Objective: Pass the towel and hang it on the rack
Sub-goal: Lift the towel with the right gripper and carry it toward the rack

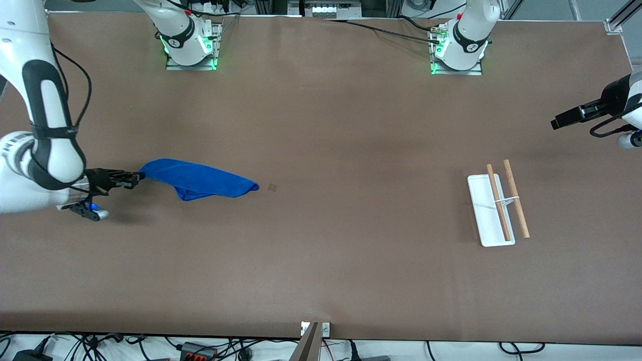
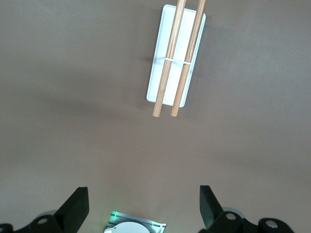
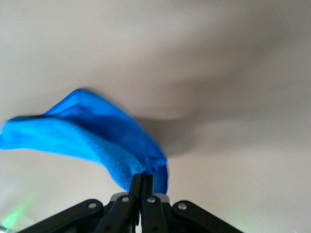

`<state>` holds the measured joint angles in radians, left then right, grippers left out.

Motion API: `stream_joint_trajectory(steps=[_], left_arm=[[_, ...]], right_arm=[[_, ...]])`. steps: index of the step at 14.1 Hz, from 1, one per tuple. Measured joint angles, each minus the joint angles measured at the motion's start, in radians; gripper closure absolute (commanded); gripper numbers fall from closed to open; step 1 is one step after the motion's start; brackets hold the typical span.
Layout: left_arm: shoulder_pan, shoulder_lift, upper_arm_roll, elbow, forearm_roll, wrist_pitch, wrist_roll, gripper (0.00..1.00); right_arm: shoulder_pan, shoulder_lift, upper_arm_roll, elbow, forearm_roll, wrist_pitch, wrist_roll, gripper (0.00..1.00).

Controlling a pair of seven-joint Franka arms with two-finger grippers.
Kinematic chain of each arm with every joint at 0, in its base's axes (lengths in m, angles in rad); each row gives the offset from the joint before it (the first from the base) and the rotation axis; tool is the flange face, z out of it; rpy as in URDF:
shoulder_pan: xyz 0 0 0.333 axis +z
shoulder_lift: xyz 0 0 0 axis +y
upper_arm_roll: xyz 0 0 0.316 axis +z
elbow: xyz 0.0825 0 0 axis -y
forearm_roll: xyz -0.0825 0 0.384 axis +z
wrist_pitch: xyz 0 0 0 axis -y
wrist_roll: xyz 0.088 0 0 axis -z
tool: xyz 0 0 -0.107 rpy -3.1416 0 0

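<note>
Brown table (image 1: 321, 260) under everything. Blue towel (image 1: 198, 179) toward right arm's end, one corner pinched in right gripper (image 1: 136, 177), fingers (image 3: 142, 187) clamped together on cloth. Rack (image 1: 494, 210) on table toward left arm's end, well apart from towel. Left gripper (image 2: 142, 206) waiting above table near rack, fingers spread, empty.

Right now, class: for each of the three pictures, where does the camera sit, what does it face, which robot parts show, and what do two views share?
Front view: high across the table, facing both bases; right gripper pinches the bright blue fluffy towel.
Left wrist view: looks down on the white-based, wooden-rod rack; open left gripper shows.
Right wrist view: along shut fingers gripping the towel.
Shared: the rack shows in front and left wrist views.
</note>
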<state>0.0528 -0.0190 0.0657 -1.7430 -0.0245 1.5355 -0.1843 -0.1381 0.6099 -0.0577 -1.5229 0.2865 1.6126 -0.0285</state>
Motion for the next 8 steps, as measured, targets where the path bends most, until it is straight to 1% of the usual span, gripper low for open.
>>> stream_joint_trajectory(steps=[3,5,6,8], left_arm=[[0.000,0.001,0.000,0.000,-0.004,-0.004,0.000,0.00],[0.000,0.008,0.000,0.000,-0.010,-0.006,0.000,0.00],[0.000,0.014,0.000,0.000,-0.012,-0.007,0.000,0.00],[0.008,0.029,0.000,0.000,-0.012,-0.010,-0.001,0.00]], right_arm=[[0.035,-0.021,0.005,0.177,-0.002,-0.167,-0.071,1.00],[0.074,-0.026,0.015,0.308,-0.001,-0.239,-0.111,1.00],[0.089,-0.029,0.037,0.364,0.000,-0.260,-0.124,1.00],[0.102,-0.045,0.124,0.434,0.002,-0.277,-0.131,1.00]])
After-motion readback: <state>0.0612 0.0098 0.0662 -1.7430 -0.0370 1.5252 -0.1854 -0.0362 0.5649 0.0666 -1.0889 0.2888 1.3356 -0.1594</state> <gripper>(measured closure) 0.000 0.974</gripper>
